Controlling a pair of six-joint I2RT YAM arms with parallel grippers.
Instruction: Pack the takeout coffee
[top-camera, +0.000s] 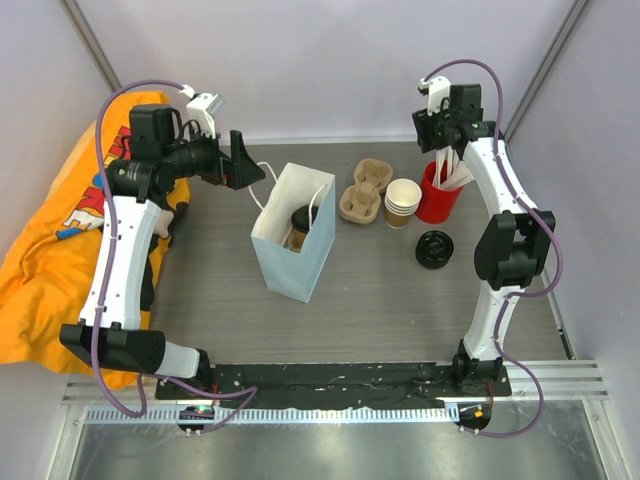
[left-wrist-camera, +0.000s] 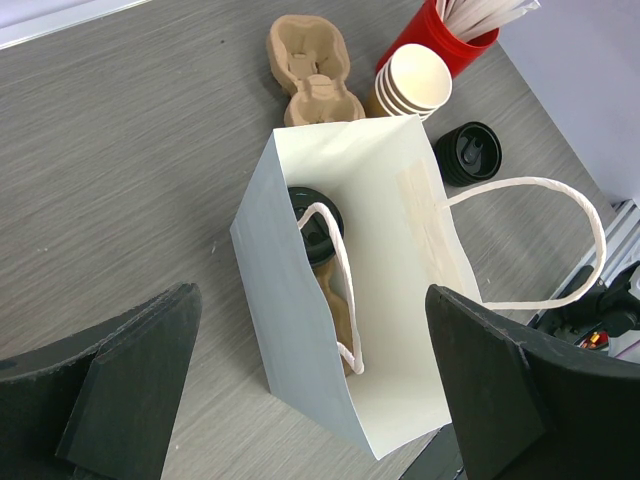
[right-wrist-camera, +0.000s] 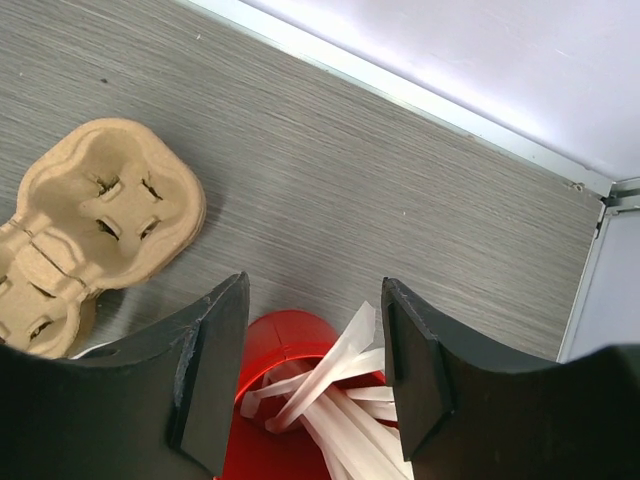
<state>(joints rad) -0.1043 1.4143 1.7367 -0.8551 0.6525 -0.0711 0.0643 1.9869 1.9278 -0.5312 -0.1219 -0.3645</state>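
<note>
Upper left: left claw (top-camera: 245, 160) spread wide, empty, near the paper bag's (top-camera: 285, 262) loose handle (left-wrist-camera: 520, 181). Centre: lidded coffee (top-camera: 303, 222) sits inside the bag. Upper right: right claw (right-wrist-camera: 315, 305) part-spread over straws (right-wrist-camera: 340, 370) in red cup (right-wrist-camera: 280, 345), gripping nothing. Risk: left claw snags the handle, tipping bag and coffee.

Bright, even overhead light, soft faint shadows, sharp focus, little glare.
</note>
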